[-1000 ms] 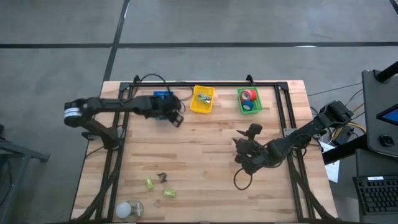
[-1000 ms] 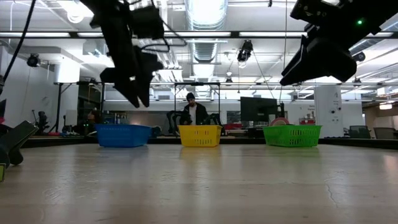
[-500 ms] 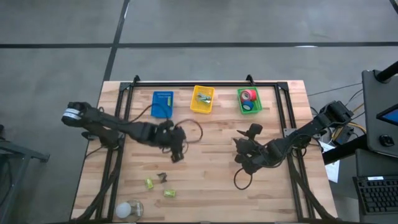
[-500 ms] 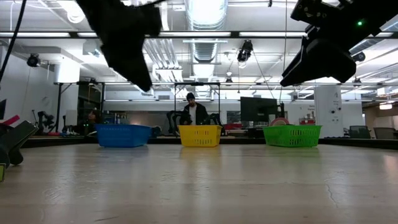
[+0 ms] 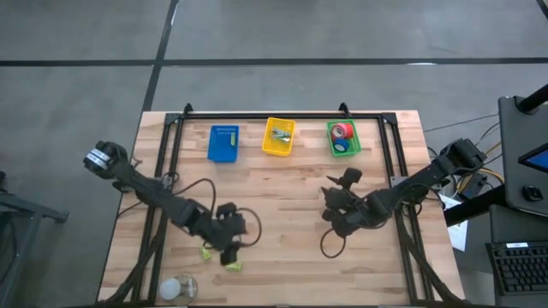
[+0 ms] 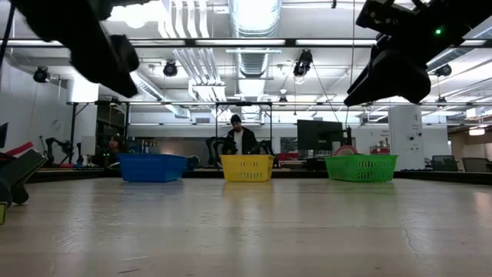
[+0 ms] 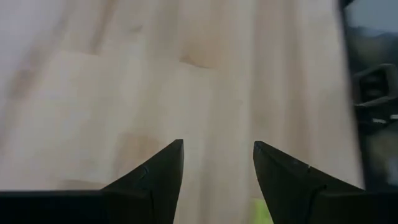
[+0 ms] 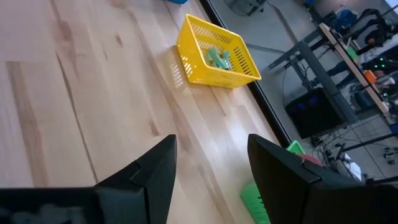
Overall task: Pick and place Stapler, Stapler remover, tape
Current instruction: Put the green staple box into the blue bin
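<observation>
**Fingers parted over the near-left corner of the workbench**

Fingers (image 7: 158,177) of the left gripper (image 5: 229,246) are standing apart with bare wood and a bit of a yellow-green piece showing between them, nothing grasped. The gripper is hanging over the near-left part of the wooden table (image 5: 282,265), right among a few small yellow-green pieces (image 5: 205,251) and close to a pale rounded object (image 5: 175,287) lying at the near edge. Its arm is stretching back toward the left side of the frame.

The right gripper (image 5: 332,204) is waiting right of centre, its fingers (image 8: 149,174) also spread and empty, pointing toward the far row of baskets.

Along the far edge, three baskets are sitting side by side: a blue basket (image 5: 223,144) on the left, a yellow basket (image 5: 279,137) in the middle with small items inside, and a green basket (image 5: 342,139) on the right. The tape (image 5: 342,132) is lying in the green basket, a red roll beside a blue one (image 5: 342,146).

A person (image 6: 241,138) is standing in the room beyond the table.
</observation>
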{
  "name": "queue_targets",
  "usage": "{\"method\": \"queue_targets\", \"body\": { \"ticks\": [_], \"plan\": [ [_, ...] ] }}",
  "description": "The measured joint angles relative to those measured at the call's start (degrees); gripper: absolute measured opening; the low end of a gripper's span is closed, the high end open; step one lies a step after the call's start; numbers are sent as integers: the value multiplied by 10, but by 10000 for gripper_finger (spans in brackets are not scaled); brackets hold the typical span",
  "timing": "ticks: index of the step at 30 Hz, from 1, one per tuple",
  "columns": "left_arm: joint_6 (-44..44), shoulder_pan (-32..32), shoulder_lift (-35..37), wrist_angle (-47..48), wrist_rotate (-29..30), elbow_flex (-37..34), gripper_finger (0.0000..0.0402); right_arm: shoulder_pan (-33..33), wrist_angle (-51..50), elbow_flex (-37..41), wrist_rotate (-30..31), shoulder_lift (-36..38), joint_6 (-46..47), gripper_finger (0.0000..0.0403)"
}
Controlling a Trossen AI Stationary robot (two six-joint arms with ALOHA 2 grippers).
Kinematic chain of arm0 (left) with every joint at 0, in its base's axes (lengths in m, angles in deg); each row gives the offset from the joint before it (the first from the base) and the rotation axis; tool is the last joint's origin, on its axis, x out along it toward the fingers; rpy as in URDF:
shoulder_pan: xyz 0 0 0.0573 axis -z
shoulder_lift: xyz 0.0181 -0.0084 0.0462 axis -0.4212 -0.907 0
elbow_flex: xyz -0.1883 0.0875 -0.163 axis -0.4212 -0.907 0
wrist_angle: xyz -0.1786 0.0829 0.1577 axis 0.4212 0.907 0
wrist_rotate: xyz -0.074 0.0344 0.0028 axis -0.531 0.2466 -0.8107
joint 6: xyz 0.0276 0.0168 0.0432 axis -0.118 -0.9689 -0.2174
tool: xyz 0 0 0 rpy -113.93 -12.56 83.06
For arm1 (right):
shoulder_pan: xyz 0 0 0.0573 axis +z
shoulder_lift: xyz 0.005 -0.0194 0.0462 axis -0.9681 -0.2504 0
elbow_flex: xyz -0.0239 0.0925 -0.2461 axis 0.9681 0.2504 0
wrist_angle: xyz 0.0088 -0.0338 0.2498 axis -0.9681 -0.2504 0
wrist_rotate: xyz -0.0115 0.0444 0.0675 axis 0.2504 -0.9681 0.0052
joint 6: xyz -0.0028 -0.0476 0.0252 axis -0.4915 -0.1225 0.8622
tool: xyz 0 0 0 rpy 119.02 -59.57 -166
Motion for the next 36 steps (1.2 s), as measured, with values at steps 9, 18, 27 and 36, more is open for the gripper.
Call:
{"method": "queue_targets", "body": {
  "ticks": [9,18,27,36],
  "plan": [
    [46,72,0,-82,23,-46,197,-18,0,0,1,0,1,191],
    [78,117,-54,-181,25,-87,197,-38,4,-3,1,0,2,191],
    [66,135,-161,-172,-9,-41,197,-50,7,-7,0,0,-2,192],
    [62,135,-208,-120,-3,-4,189,-52,14,-7,-1,0,-4,191]
  ]
}}
